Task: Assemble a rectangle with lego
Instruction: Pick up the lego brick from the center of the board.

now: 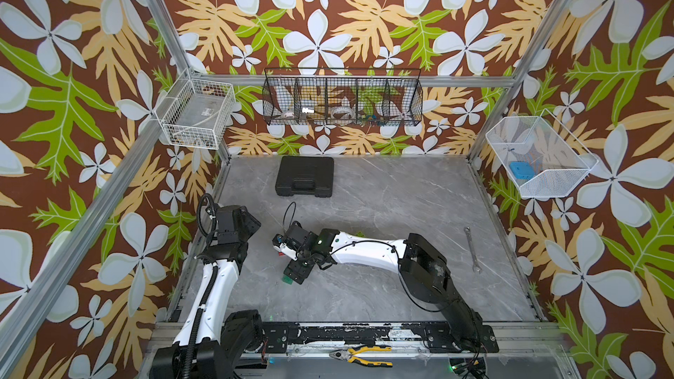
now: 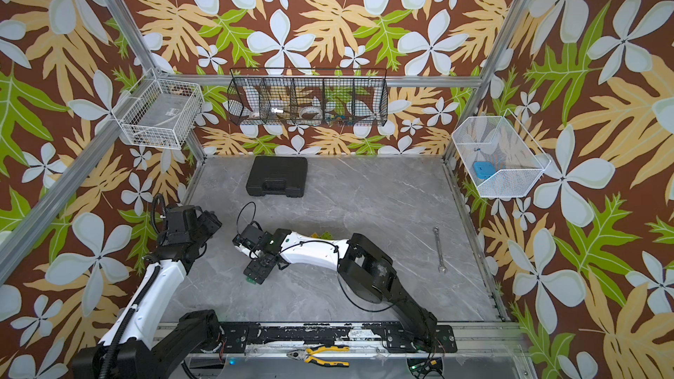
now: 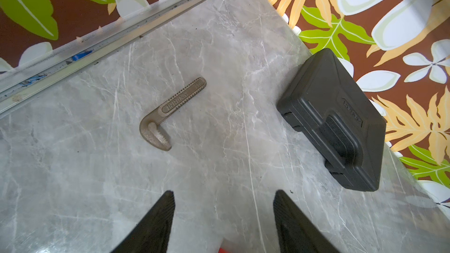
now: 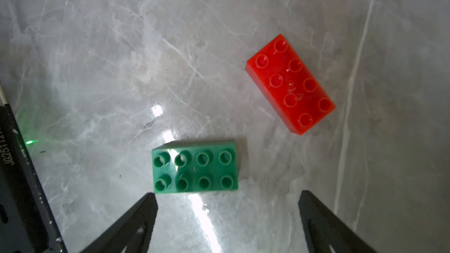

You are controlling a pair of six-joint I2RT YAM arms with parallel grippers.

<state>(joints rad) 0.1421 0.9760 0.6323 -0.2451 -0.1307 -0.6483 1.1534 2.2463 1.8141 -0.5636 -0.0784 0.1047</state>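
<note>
The grey marble-patterned surface [image 1: 383, 195] carries everything. The right arm [image 1: 368, 249], white forearm with black joints, stretches low from the near rail [image 1: 364, 333] towards the surface's left-centre, wrist bent downward. The left arm [image 1: 215, 286] rises from the near left corner, its black wrist folded over the surface's left edge. A black plastic case [image 1: 304, 176] lies flat by the far wall [image 1: 328, 30]; its moulded lettering is too blurred to read. The left gripper [image 3: 224, 192] stands partly spread with only bare surface between its fingers [image 3: 155, 222], facing a bronze metal wrench hook [image 3: 170, 113] whose raised lettering I cannot make out. The right gripper [image 4: 227, 193] is spread wide and holds nothing; a dark part [image 4: 14, 166] beside it bears "JG2511", the rest cut off. Just ahead of its fingertips [image 4: 146, 205] sits the dark green eight-stud brick [image 4: 194, 167], studs up, long axis running across the gap between the fingers. The red eight-stud brick [image 4: 291, 83] lies apart from it, studs up, long axis slanted to the green one's.
</note>
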